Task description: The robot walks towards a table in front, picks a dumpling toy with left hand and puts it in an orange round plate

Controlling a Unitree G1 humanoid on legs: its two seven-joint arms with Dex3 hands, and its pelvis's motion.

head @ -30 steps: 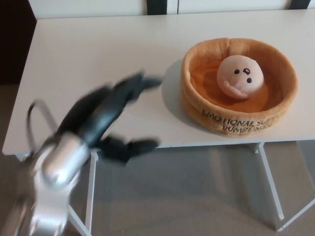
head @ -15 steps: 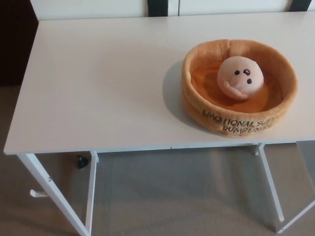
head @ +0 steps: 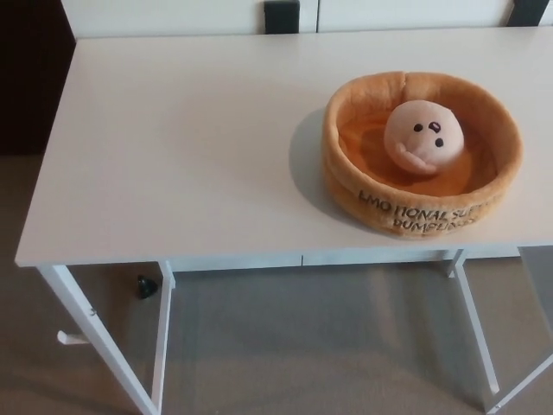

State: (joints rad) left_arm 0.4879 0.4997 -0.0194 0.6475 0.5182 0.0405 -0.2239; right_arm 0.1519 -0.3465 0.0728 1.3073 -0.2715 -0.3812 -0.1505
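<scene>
Head view, looking down at a white surface (head: 173, 147) that is filling most of the frame. Neither hand is showing, so their state cannot be told: no fingers, no forearm, nothing of the robot in the picture.

Dumpling toy (head: 422, 136) is sitting inside the orange round plate (head: 346, 186), right of centre in the frame. It is resting on the plate's inner floor, slightly toward the upper side of the well, face up, with dark eyes and mouth showing. The soft raised wall is ringing it all round, which is likely why it is staying put and not rolling. Black lettering is running along the plate's near wall.

The plate is standing on the surface close to the near edge, its right rim nearing the frame's right side. White table legs (head: 95, 337) are showing below, over grey floor (head: 302, 346). A small dark object (head: 147, 286) is lying on the floor at lower left.

Judgement: placement is looking complete, with the toy already in the plate and nothing left to carry.
</scene>
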